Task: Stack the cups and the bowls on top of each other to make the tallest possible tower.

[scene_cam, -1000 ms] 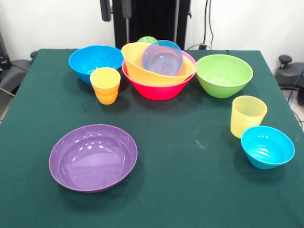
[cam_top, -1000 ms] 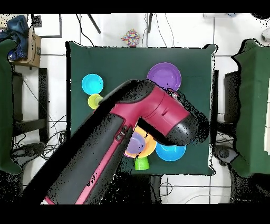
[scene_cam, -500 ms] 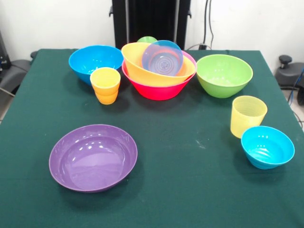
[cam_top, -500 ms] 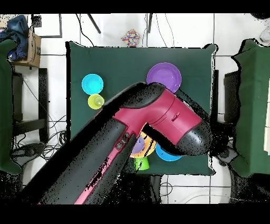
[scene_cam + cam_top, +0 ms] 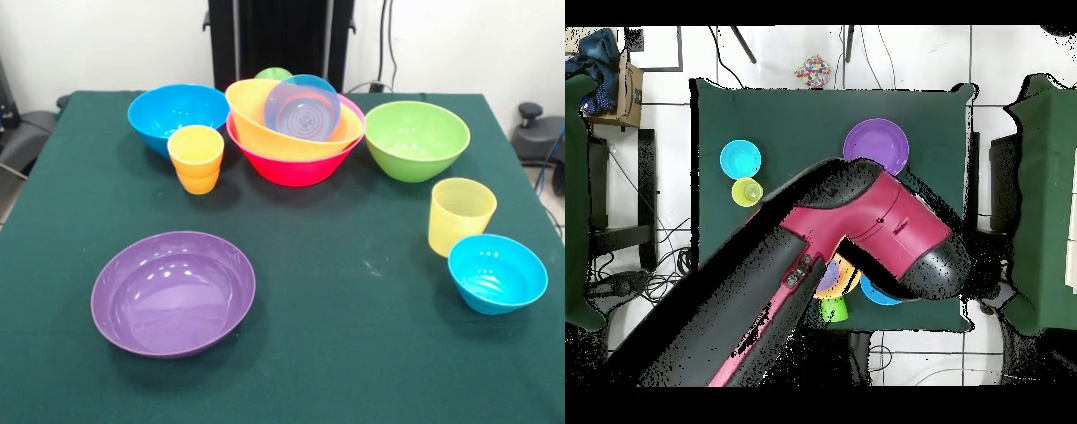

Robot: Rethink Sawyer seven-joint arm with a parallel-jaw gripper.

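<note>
The tower [image 5: 293, 132] stands at the table's far middle: a pink bowl [image 5: 291, 166] holds a tilted orange bowl [image 5: 252, 110], and a small translucent blue bowl [image 5: 303, 108] leans on its side in that. A green cup [image 5: 274, 73] peeks out behind the pile. Around it sit a blue bowl [image 5: 177, 108], a yellow-orange cup [image 5: 196, 159] and a green bowl [image 5: 417, 140]. Nearer are a pale yellow cup [image 5: 461, 215], a small blue bowl [image 5: 497, 273] and a purple bowl [image 5: 173, 292]. The gripper shows in neither view. The overhead view shows only the arm [image 5: 865, 230], which covers most of the pile.
The green cloth table [image 5: 353, 353] has sharp edges on all sides. Overhead, the purple bowl [image 5: 876, 146], small blue bowl [image 5: 741, 159], pale yellow cup [image 5: 747, 192] and green cup [image 5: 832, 310] show beside the arm. Dark tables [image 5: 1045, 200] flank both sides.
Dark gripper tips at the front view's top edge one second ago have gone out of the picture. Overhead, the arm's elbow has swung right. No cup or bowl has moved.
</note>
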